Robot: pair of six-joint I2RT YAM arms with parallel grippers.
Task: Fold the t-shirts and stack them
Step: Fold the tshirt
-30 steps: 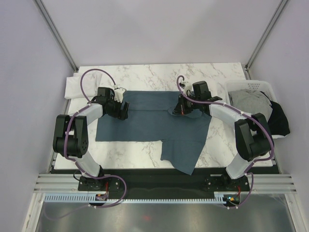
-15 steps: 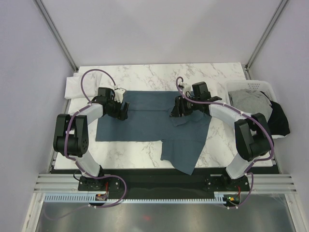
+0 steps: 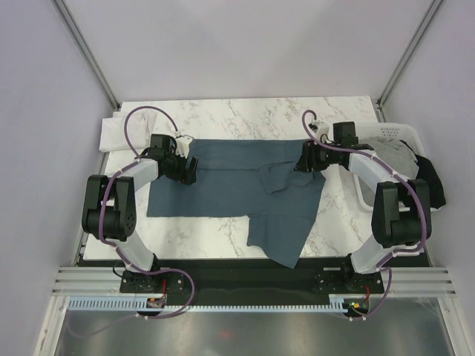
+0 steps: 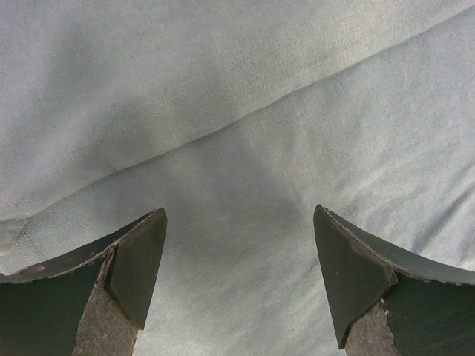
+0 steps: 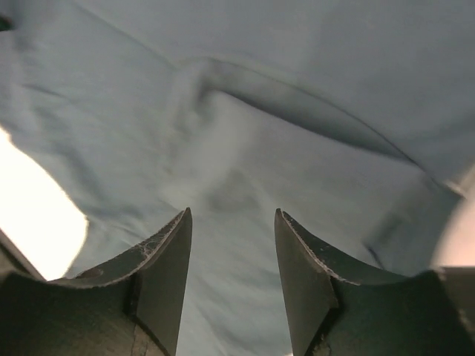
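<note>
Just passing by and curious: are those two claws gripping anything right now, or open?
Left gripper: open, holding nothing, slate-blue t-shirt beneath it.
Right gripper: open, holding nothing, same shirt beneath it.

Robot lab test cell here; plain pale walls point(image 3: 237, 44) box in the space beyond the left gripper point(image 3: 189, 169) and right gripper point(image 3: 303, 159); aluminium frame posts point(image 3: 84, 52) slant up at the far corners; marble-patterned table point(image 3: 245, 111) beneath both; slotted cable duct point(image 3: 245, 304) and metal rails point(image 3: 74, 280) back behind the wrists; purple cables point(image 3: 146, 109) loop over the arms.
</note>
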